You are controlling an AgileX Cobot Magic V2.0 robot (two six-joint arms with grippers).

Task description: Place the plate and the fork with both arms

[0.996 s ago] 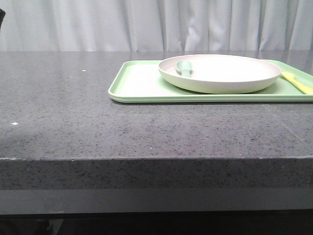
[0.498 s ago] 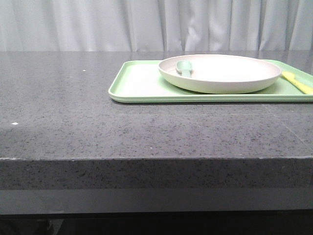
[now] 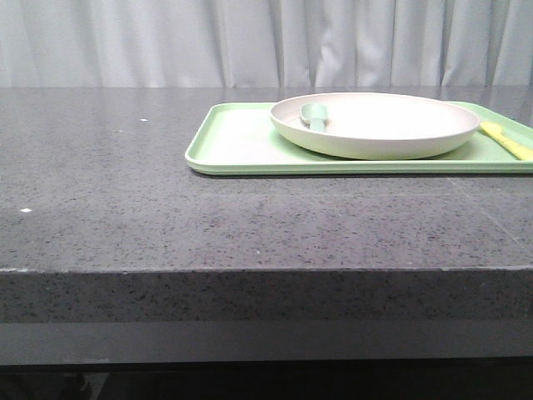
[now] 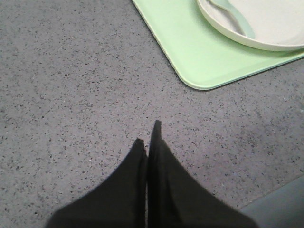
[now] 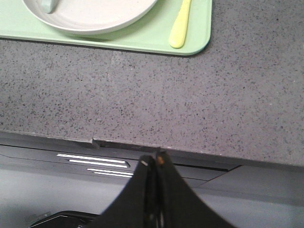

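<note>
Now the plate (image 3: 379,125) is sitting on the green tray (image 3: 233,146), the fork (image 5: 179,24) lying beside it; left gripper (image 4: 148,135) and right gripper (image 5: 153,161) are both hovering with fingers pressed together.

We see a dark grey speckled stone worktop (image 3: 125,192) with a thick front edge, set before a pale pleated curtain. Directly on it lies one large item: a rectangular light green tray (image 3: 237,142) with rounded corners and a low raised rim, resting flat toward the far right part of the surface. We find its near left corner in the left wrist view (image 4: 199,71) and its near right corner in the right wrist view (image 5: 190,38). A few tiny white specks (image 3: 25,210) dot the stone to the left.
</note>
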